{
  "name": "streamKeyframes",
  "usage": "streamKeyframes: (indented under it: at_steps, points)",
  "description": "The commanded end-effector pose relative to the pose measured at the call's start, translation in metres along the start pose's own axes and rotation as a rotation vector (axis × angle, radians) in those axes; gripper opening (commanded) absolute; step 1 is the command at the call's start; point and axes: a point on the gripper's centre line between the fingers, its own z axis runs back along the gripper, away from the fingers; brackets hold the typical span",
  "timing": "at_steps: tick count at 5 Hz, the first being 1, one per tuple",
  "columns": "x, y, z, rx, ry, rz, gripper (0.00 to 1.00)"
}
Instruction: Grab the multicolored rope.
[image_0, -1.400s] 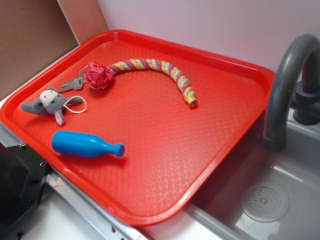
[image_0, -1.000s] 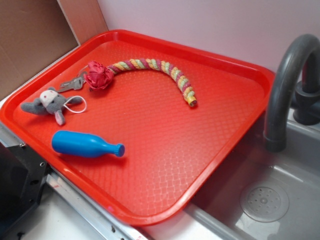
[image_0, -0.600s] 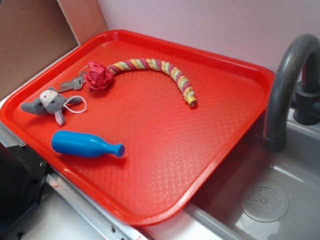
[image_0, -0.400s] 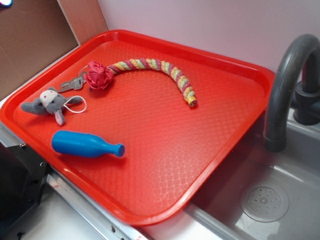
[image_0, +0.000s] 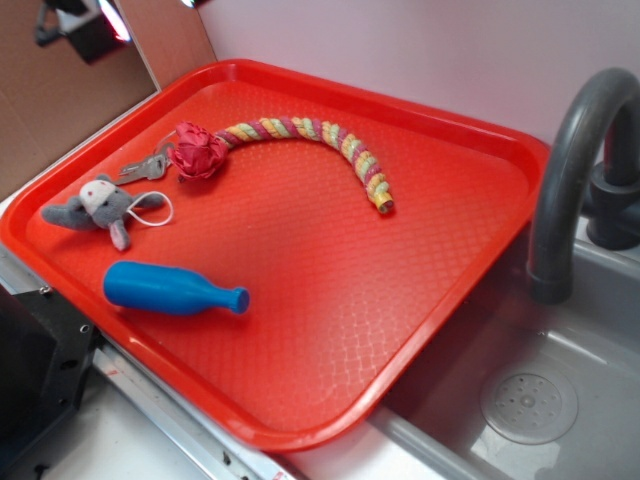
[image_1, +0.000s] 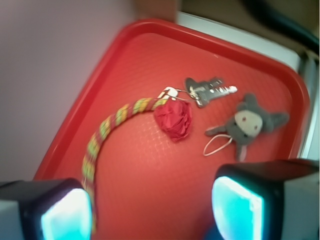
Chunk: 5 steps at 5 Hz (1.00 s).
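The arm barely pokes in at the upper left of the exterior frame, high above the red tray (image_0: 480, 235). From the wrist view the gripper (image_1: 150, 210) hangs with its two fingers (image_1: 65, 215) spread wide, holding nothing. The multicolored rope (image_0: 310, 135) curves across the tray's far half, its red knot beside some keys (image_0: 148, 167) and a grey plush mouse (image_0: 100, 208).
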Motion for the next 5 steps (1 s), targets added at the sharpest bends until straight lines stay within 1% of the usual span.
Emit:
streamKeyframes:
  at_steps: [1, 2, 3, 4, 5]
  points:
    - [0.008, -0.042, -0.03, -0.131, 0.133, 0.002, 1.0]
    - [0.011, -0.06, -0.061, -0.059, 0.079, -0.022, 1.0]
    - [0.006, -0.068, -0.081, -0.074, 0.102, -0.045, 1.0]
    - [-0.006, -0.074, -0.107, -0.036, 0.126, -0.079, 1.0]
    - [-0.014, -0.076, -0.125, 0.005, 0.097, -0.098, 1.0]
